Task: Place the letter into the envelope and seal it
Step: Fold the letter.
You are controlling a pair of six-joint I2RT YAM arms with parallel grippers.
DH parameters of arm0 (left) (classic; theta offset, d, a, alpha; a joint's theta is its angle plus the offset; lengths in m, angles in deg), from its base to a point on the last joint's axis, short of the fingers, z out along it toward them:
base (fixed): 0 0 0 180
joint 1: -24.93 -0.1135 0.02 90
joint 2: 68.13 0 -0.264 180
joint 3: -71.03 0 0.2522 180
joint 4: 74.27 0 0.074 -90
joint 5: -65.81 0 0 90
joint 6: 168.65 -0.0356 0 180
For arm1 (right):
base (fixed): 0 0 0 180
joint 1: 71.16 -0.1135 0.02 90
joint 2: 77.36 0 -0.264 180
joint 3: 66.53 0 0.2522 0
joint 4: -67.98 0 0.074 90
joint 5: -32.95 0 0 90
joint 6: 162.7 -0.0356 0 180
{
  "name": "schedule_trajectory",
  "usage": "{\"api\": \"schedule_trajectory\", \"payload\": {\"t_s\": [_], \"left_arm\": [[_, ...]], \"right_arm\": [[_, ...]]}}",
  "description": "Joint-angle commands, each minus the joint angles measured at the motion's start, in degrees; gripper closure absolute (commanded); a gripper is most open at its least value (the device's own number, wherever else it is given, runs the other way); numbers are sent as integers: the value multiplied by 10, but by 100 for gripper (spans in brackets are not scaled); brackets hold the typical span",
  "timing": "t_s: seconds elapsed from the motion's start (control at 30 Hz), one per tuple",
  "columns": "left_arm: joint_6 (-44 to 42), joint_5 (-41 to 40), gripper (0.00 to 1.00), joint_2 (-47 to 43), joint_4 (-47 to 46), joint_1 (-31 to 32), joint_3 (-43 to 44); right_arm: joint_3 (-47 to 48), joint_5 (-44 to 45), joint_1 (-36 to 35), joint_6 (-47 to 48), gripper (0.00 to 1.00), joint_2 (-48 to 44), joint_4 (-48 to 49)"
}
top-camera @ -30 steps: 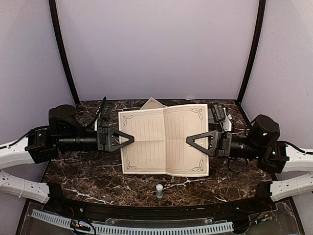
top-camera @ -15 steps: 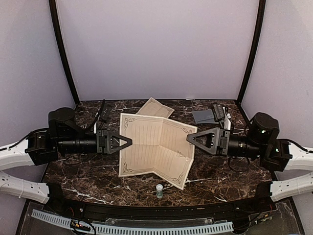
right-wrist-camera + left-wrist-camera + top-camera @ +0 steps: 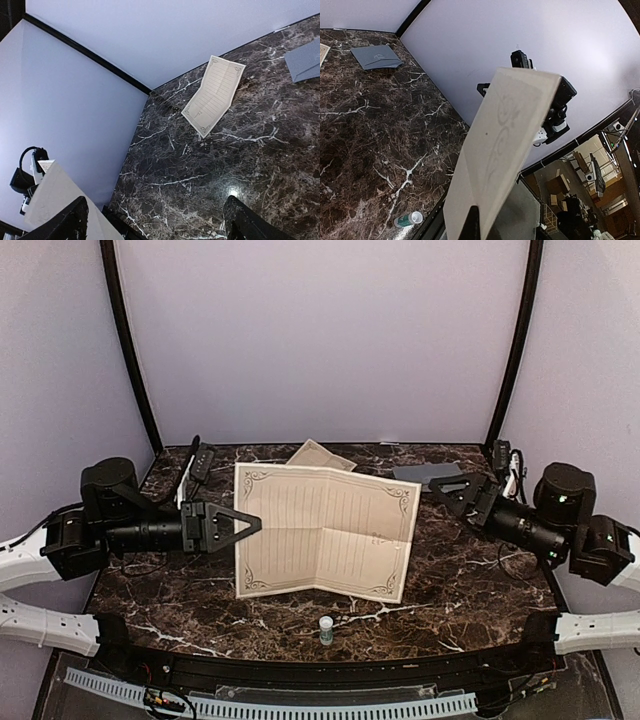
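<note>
The letter [image 3: 322, 530], a large tan lined sheet with creases, hangs spread above the middle of the table. My left gripper [image 3: 254, 525] is shut on its left edge. In the left wrist view the sheet [image 3: 505, 145] rises at a slant from my gripper [image 3: 471, 222]. My right gripper [image 3: 438, 489] stands open at the right, apart from the sheet, with nothing between its fingers [image 3: 74, 220]. The slate-grey envelope [image 3: 427, 474] lies flat at the back right, just behind the right gripper; it also shows as envelope [image 3: 376, 56] and envelope [image 3: 305, 62].
A smaller tan printed sheet [image 3: 318, 453] lies on the marble table [image 3: 470, 580] at the back centre, seen as sheet [image 3: 212, 95] from the right wrist. A small glue tube [image 3: 326, 629] stands near the front edge. Purple walls close in the back and sides.
My right gripper opened, let go of the letter's right edge and drew back to the right. The letter now hangs from the left gripper alone, and the left arm shifted slightly left.
</note>
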Motion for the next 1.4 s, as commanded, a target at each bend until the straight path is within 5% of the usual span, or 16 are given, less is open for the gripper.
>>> {"api": "schedule_trajectory", "payload": {"t_s": [0.0, 0.2, 0.53, 0.93, 1.37], "left_arm": [[-16, 21, 100, -12, -30, -3, 0], [-14, 24, 100, -13, -38, -3, 2], [-8, 25, 100, -9, -53, -3, 0], [-8, 44, 100, 7, -61, -3, 4], [-21, 99, 100, 23, -89, -3, 15]], "right_arm": [[-33, 61, 13, -51, 9, -33, -57], [-75, 1, 13, -54, 11, -32, -31], [-56, -201, -8, 71, 15, 68, 98], [10, -230, -107, 124, 11, 183, 242], [47, -288, -116, 140, 13, 264, 328]]}}
